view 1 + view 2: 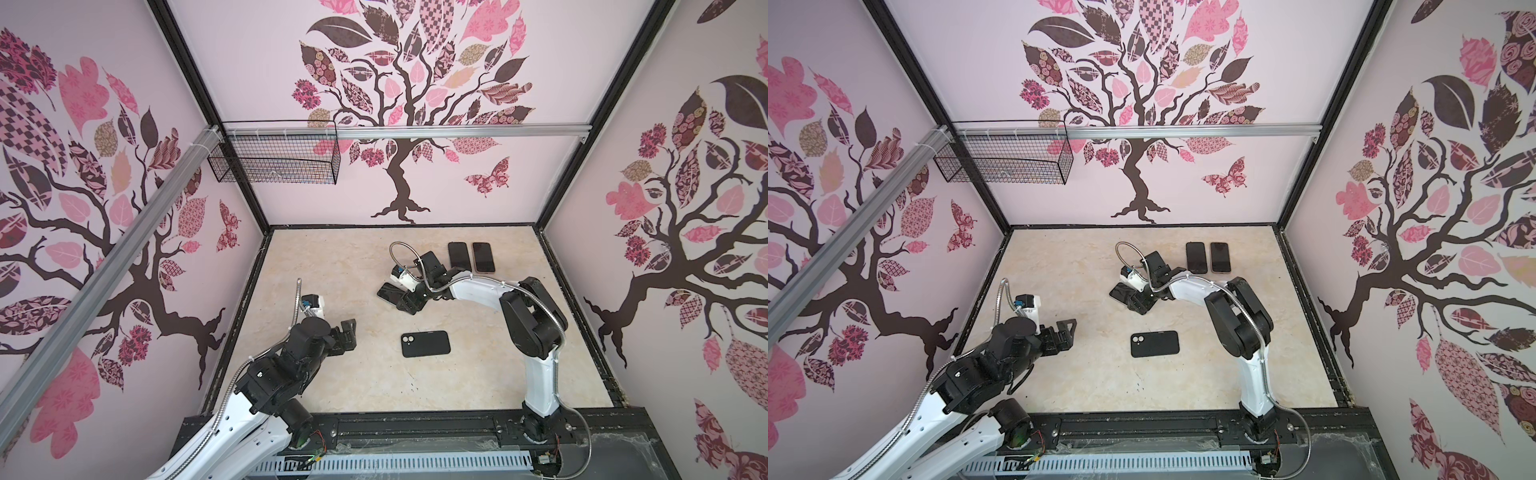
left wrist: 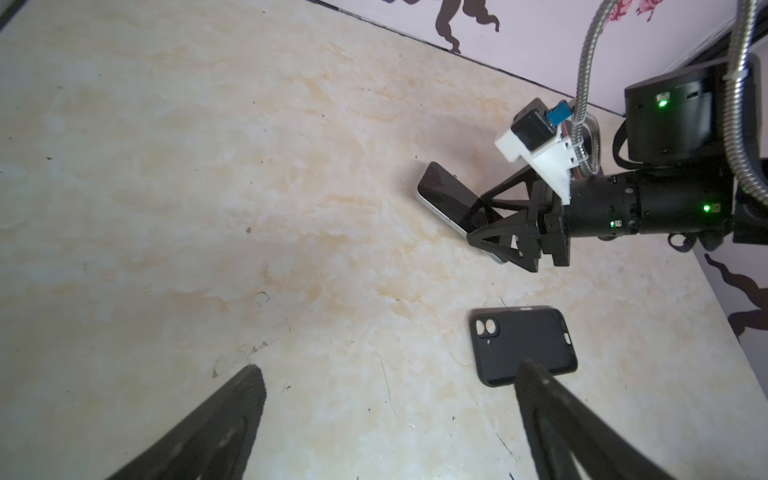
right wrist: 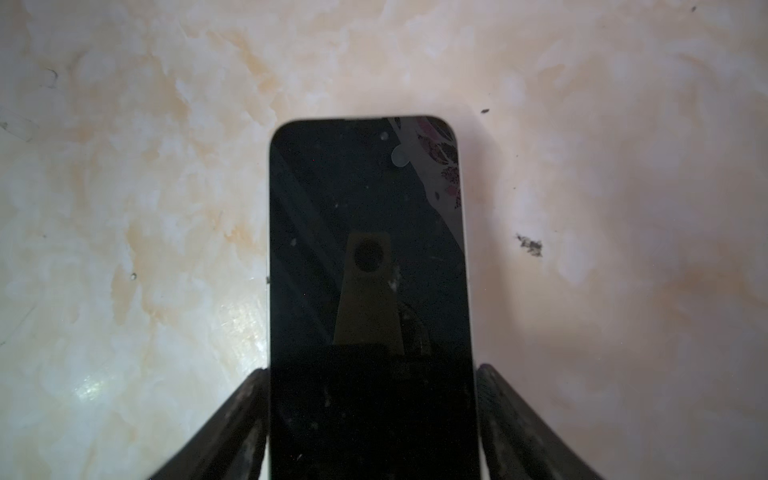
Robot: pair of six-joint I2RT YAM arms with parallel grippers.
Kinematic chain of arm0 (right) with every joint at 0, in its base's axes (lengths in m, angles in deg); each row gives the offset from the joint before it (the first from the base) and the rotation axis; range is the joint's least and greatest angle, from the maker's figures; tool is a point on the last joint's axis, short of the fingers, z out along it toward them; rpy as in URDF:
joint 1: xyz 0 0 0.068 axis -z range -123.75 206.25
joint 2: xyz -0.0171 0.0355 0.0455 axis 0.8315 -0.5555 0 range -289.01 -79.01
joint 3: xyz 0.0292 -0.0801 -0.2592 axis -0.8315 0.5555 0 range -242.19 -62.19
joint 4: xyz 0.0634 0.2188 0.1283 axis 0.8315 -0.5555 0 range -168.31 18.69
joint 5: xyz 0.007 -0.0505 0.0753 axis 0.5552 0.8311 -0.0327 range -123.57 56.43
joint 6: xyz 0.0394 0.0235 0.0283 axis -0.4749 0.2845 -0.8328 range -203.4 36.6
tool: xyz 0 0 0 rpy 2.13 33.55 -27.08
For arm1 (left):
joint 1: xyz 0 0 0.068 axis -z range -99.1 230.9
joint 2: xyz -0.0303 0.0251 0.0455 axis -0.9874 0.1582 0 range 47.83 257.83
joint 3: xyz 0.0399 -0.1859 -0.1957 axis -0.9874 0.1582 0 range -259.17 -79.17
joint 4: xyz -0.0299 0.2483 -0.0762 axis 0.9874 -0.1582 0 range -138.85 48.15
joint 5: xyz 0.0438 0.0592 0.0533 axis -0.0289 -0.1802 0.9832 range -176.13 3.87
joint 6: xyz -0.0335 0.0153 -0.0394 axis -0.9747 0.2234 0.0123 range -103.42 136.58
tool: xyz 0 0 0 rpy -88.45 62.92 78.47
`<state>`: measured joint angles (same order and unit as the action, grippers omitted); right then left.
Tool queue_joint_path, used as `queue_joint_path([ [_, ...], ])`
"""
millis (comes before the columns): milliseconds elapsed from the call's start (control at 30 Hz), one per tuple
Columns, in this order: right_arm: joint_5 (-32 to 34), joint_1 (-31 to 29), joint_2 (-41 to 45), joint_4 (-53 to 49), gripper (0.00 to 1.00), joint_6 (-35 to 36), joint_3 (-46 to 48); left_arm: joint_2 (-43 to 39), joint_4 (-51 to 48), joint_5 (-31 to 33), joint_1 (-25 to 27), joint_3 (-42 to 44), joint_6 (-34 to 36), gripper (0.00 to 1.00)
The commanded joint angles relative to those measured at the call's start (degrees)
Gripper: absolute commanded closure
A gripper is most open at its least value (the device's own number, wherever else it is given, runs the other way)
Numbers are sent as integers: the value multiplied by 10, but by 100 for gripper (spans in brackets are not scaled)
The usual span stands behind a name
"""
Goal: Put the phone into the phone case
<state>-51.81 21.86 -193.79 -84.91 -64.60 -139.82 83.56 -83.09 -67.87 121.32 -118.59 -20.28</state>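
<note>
Right gripper (image 3: 372,372) is pinching the phone (image 3: 365,249) by its long edges, mid-table. Phone case (image 1: 425,343) is lying nearer the robot's base, long axis crosswise. Left gripper (image 1: 349,334), spread wide, is hovering just beside it.

Soft even light, warped edges

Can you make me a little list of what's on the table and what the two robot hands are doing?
right gripper: closed on the long sides of the phone
phone: dark screen facing up, held close to the table
left gripper: open, holding nothing
phone case: black, lying flat on the table between the two arms, nothing touching it
spare phones: two, side by side at the far end of the table
</note>
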Motion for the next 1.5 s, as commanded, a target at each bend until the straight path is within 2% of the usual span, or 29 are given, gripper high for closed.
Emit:
queue_joint_path([
  [0,-7,-2,65,36,85,-20,13,13,32,-32,-3,-8,4,3],
  [200,-3,-2,121,49,86,-39,67,30,55,-67,-4,-6,3,3],
  [333,0,-2,167,59,85,-48,111,32,115,-169,-16,11,-2,3],
  [433,1,-2,204,64,85,-56,141,38,149,-221,-20,14,-7,3],
  [967,26,-37,409,82,86,-105,277,136,205,-363,-27,-21,-7,3],
  [1233,20,-49,455,69,87,-116,293,187,320,-506,-96,0,-88,7],
  [1467,-4,-55,472,61,87,-131,304,201,315,-575,-127,-20,-69,12],
])
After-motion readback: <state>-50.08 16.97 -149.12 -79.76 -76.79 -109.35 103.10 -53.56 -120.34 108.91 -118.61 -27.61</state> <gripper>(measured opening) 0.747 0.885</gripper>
